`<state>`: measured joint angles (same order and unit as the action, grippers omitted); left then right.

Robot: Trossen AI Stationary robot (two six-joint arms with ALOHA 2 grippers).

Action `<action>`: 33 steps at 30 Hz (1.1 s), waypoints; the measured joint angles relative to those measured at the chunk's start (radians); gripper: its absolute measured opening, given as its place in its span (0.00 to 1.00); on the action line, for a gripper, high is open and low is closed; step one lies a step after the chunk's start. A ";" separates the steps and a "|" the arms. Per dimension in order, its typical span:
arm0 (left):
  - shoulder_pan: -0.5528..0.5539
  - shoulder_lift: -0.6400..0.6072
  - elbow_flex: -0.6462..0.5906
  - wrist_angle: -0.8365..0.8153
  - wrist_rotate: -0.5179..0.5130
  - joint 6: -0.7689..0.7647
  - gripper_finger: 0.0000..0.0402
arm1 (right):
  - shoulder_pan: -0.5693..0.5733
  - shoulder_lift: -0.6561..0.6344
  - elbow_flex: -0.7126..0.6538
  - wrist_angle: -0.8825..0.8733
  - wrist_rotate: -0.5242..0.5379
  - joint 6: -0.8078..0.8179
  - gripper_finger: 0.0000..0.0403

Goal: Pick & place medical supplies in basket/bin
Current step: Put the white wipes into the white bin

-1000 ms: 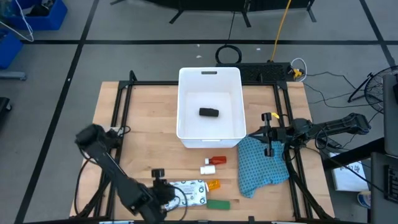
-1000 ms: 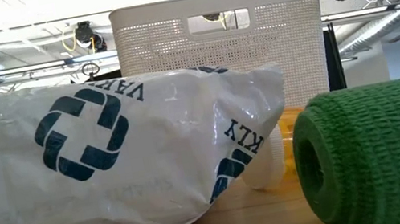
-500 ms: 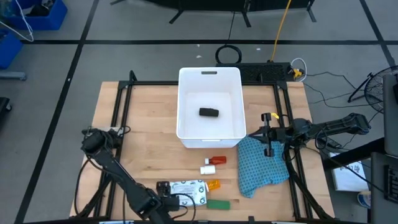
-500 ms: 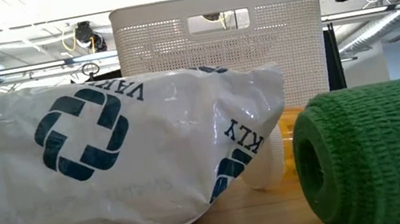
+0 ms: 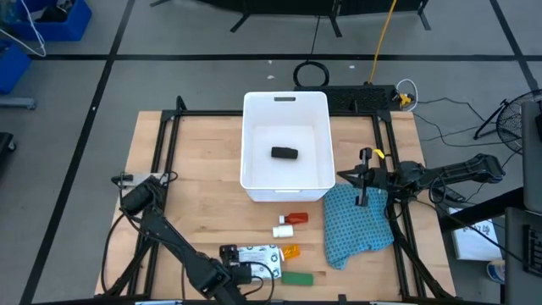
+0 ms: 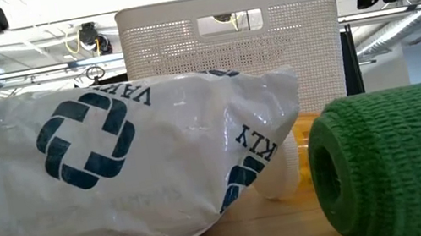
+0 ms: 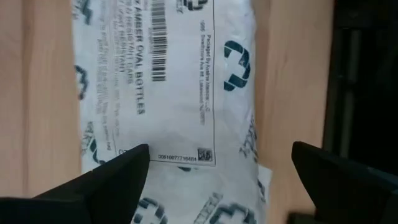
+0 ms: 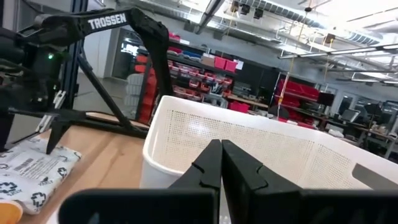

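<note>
Left gripper point(image 7: 217, 168), fingers spread, above one white-green packet point(image 5: 258, 257). One white bottle point(image 5: 283, 230), one red bottle point(image 5: 297, 218), one orange piece point(image 5: 290, 251) and one green bar point(image 5: 297, 277) on the surface point(image 5: 195, 169). One black block point(image 5: 284, 153) inside the tub point(image 5: 285, 102). Right gripper point(image 5: 362, 178), fingers pressed together, beside the tub.

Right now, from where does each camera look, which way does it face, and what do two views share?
High view: overhead, straight down; both arms, white tub holding black block.
Low view: table height, level; white-green packet, green bar, an arm at each upper corner.
Left wrist view: looks down on the packet; own jaws open.
Right wrist view: faces the tub; own jaws shut.
Shared: packet, tub.
</note>
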<state>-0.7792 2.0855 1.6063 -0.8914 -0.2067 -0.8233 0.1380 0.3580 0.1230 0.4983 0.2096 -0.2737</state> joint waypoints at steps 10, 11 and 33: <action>0.003 0.041 0.004 0.016 -0.051 -0.024 0.92 | 0.000 0.000 0.000 -0.009 -0.001 0.023 0.00; 0.006 0.041 0.004 0.007 -0.046 -0.027 0.88 | 0.000 0.000 0.000 -0.009 -0.001 0.023 0.00; 0.067 -0.078 -0.009 0.001 0.156 0.344 0.00 | 0.000 0.000 0.000 -0.014 -0.001 0.051 0.00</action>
<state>-0.7119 2.0075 1.5978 -0.8903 -0.0508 -0.4796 0.1383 0.3584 0.1230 0.4840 0.2084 -0.2226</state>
